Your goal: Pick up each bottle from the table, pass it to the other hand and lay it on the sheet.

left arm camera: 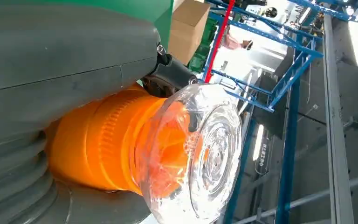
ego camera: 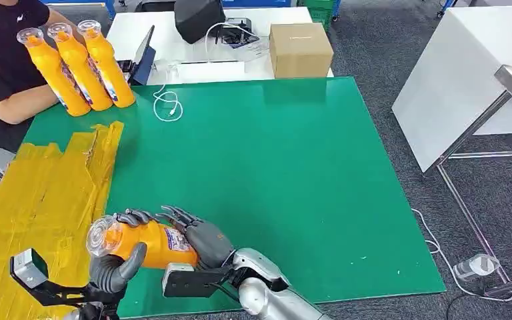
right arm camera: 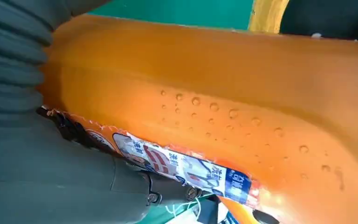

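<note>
- The left hand grips one orange bottle (ego camera: 140,243) lying sideways at the green table's (ego camera: 273,173) near edge.
- Left hand (ego camera: 113,267) wraps the neck — clear cap beside the yellow sheet (ego camera: 40,193).
- Right hand (ego camera: 197,233) rests open against the labelled body.

The printed label (right arm camera: 182,165) on the held orange bottle (right arm camera: 242,93) cannot be read.

The held bottle's (ego camera: 140,243) base is hidden behind the right robot hand (ego camera: 203,239).
</note>
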